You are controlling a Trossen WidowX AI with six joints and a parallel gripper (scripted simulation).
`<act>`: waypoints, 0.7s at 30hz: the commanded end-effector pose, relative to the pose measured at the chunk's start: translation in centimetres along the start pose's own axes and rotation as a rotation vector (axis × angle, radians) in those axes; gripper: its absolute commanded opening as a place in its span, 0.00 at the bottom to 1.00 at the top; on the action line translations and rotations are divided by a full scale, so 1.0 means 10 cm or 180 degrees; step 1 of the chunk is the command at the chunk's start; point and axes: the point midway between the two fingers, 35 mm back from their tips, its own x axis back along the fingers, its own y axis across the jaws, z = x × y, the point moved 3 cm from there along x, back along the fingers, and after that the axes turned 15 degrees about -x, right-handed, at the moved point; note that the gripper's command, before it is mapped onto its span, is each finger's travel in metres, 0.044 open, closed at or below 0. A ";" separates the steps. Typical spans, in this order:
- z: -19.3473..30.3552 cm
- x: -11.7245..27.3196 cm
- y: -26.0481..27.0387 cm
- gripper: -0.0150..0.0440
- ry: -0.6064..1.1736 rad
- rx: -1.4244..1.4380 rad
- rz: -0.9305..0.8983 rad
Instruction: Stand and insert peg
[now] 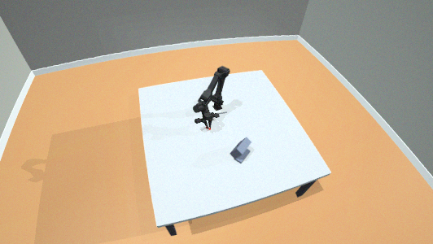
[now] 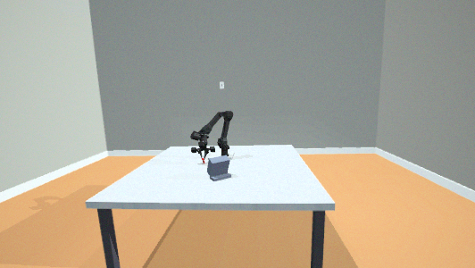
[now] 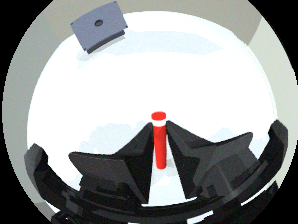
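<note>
The red peg (image 1: 209, 128) (image 2: 204, 161) (image 3: 160, 147) is held between the fingertips, its white-banded end toward the wrist camera and its plain end pointing down. It looks roughly upright, low over or on the table; whether it touches the table cannot be told. My gripper (image 1: 208, 127) (image 2: 203, 158) (image 3: 160, 129) is shut on the peg just below the white band. The sloped panel (image 1: 244, 145) (image 2: 218, 167) (image 3: 107, 33) stands apart from the gripper, at the upper left in the wrist view. Its dark hole (image 3: 99, 23) shows there and is hidden in the top and exterior views.
The white table (image 1: 183, 183) (image 2: 179, 192) carries the arm, whose base stands behind the gripper in the exterior view. The panel's foot (image 2: 220, 177) rests on the table, nearer that camera than the gripper. The table's front edge (image 2: 210, 206) lies beyond the panel from the arm.
</note>
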 end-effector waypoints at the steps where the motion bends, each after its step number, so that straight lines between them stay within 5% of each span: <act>1: 0.03 0.02 0.00 0.34 -0.0107 0.0015 -0.0032; 21: 0.16 0.12 -0.03 0.34 -0.0635 0.0013 -0.0175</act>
